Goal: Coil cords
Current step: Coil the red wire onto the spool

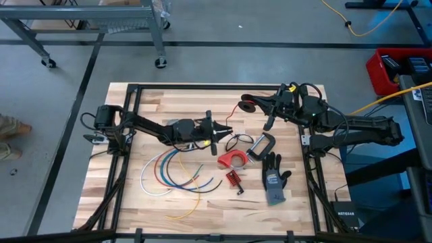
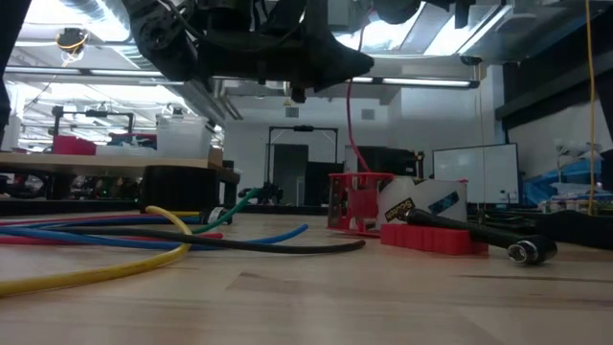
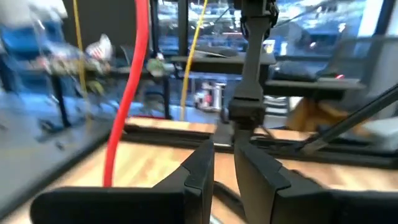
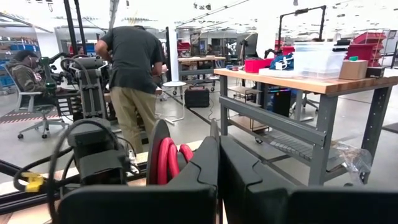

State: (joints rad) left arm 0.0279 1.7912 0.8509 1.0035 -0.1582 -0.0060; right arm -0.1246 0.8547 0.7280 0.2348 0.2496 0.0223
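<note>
A red cord [image 1: 236, 110] runs from loops at my right gripper [image 1: 247, 102] down past my left gripper [image 1: 228, 131] and hangs toward the table [image 2: 352, 125]. My right gripper, raised near the table's far edge, is shut, with red loops [image 4: 169, 158] at its fingertips. My left gripper points level toward the table's right. Its fingers [image 3: 200, 171] stand a narrow gap apart with nothing between them, and the red cord [image 3: 127, 99] passes beside them. White, blue, red, green and yellow cords [image 1: 169, 172] lie in arcs on the table's left half. My right gripper has several turns of the red cord [image 4: 177, 155] looped at the free ends of its shut fingers, held up clear of the table. The fingers hide where cord and fingers meet. My left gripper: whether the passing cord touches its finger, I cannot tell.
A red tape dispenser [image 1: 233, 160], a black clamp [image 1: 260, 144], a small red piece [image 1: 233, 179] and a grey-black glove [image 1: 274, 179] lie on the table's right half. A pair of dark-framed glasses lies under the left gripper. A person stands in the room beyond [image 4: 134, 81].
</note>
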